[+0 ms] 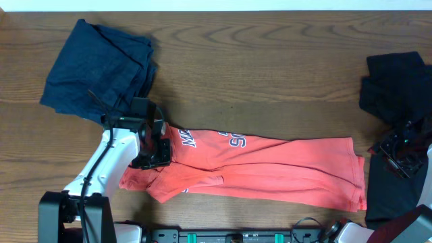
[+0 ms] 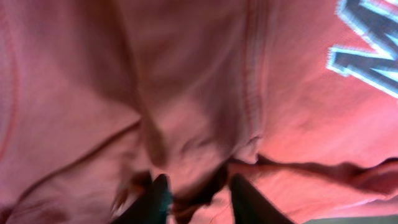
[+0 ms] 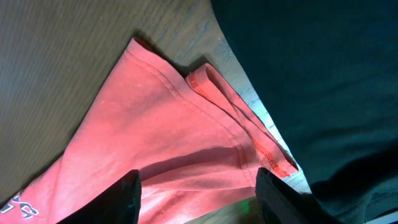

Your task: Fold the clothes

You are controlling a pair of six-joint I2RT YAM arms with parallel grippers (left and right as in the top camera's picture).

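Observation:
A coral-red T-shirt [image 1: 270, 169] lies folded into a long band across the front of the table, its white lettering [image 1: 233, 140] facing up. My left gripper [image 1: 154, 152] sits on the band's left end. In the left wrist view its dark fingers [image 2: 155, 202] are closing on a raised fold of the red cloth [image 2: 186, 93], blurred. At the band's right end, beside its stitched hem [image 3: 249, 134], my right gripper [image 1: 398, 152] hangs open above the shirt [image 3: 155, 124] with nothing between its fingers [image 3: 127, 193].
A dark navy garment [image 1: 94, 67] lies crumpled at the back left. A black garment [image 1: 398, 84] is heaped at the back right, and more black cloth [image 1: 388, 196] lies under the right arm, touching the shirt's hem. Bare wooden table [image 1: 270, 67] spans the middle back.

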